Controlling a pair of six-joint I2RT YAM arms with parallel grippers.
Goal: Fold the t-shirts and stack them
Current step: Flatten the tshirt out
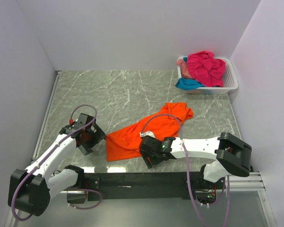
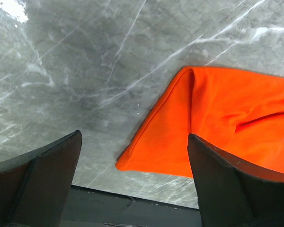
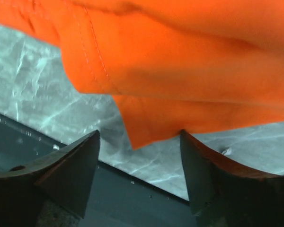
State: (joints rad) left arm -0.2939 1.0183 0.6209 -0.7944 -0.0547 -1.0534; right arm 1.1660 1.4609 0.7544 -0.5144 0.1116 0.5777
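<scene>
Top external view: the orange t-shirt (image 1: 146,132) lies rumpled on the worktop (image 1: 109,90), running from its middle to the near edge. The left gripper (image 1: 87,137) gapes empty beside the shirt's left corner. The right gripper (image 3: 139,132) stands parted at the near hem, clamping nothing. The magenta t-shirt (image 1: 206,66) and teal t-shirt (image 1: 187,84) fill the basket (image 1: 232,80) in the far right corner.

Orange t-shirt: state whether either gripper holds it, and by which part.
Nothing is held. The orange t-shirt lies on the table; the left gripper stands open by its corner, the right gripper open astride its near hem, not clamped.
</scene>
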